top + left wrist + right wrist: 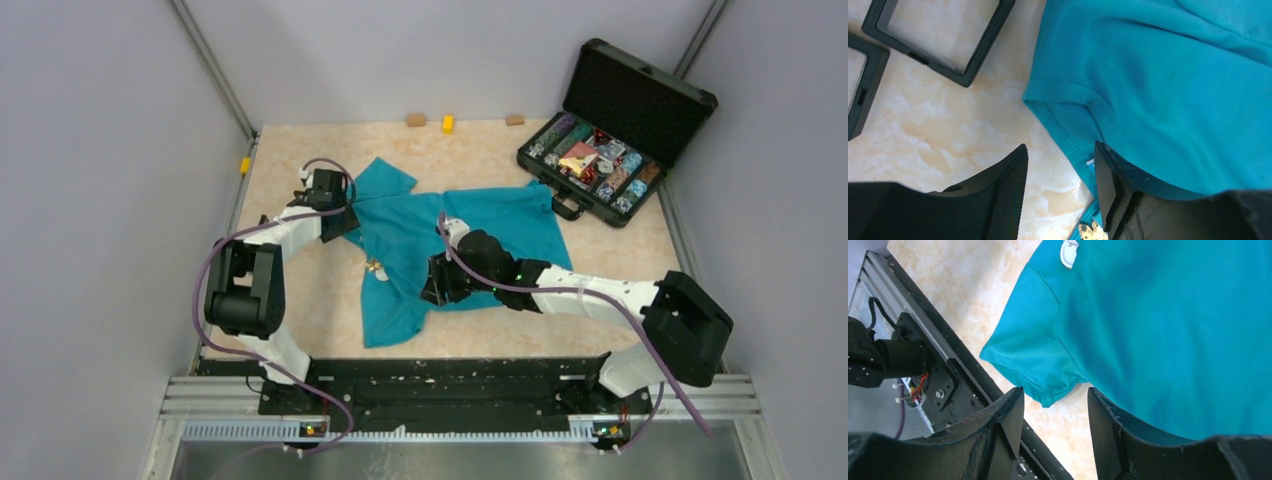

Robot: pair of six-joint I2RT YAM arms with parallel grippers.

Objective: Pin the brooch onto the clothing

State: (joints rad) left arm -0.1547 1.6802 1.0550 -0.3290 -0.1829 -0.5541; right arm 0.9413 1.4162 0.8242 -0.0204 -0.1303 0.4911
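A teal T-shirt (pixel 470 235) lies flat and sideways on the marbled desk (pixel 300 300), its neck opening towards the left and one sleeve towards the far side, the other towards the near rail. The brooch (pixel 375 267) sits at the neck opening, on the shirt's left edge between the two arms. From above it is only a tiny glinting speck. In the left wrist view it peeks in at the bottom edge (pixel 1092 231) as a small gilt cluster against the fabric, and I cannot tell whether it is fastened or just resting there. The left end effector (pixel 1060 150) hangs at the far sleeve with its fingers apart and nothing between them, one finger over bare desk and the other over the sleeve's stitched hem. Two black square frames (pixel 943 37) lie on the desk just beside that sleeve. The right end effector (pixel 1055 392) is over the shirt's near half, fingers likewise apart and holding nothing, with the near sleeve below it and the brooch's small white part (pixel 1068 252) showing at the collar. An open black case (pixel 610 125) of multicoloured trinkets stands at the far right corner, well apart from the shirt's neck.
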